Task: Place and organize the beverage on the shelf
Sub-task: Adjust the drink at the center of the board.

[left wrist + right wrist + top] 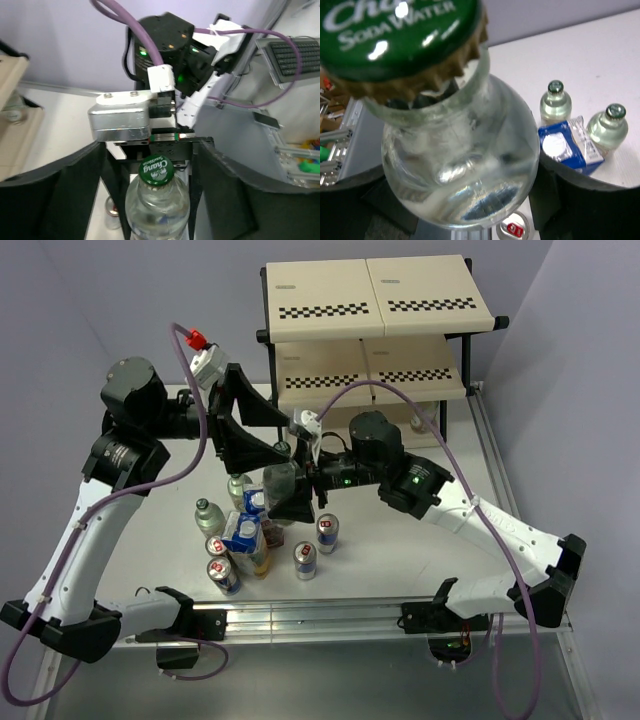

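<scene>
A clear bottle with a green cap is held above the table between both grippers. My right gripper is shut on its body, and its wide black fingers press against both sides of the glass. My left gripper is open, and its wide fingers stand apart from the bottle. In the right wrist view the bottle fills the frame inside the right gripper. The shelf stands at the back, a bottle on its lowest board.
Below the held bottle stand two bottles, two blue cartons and several cans. One more bottle stands on the shelf's lowest board, by the right leg. The right wrist view shows one carton and a can.
</scene>
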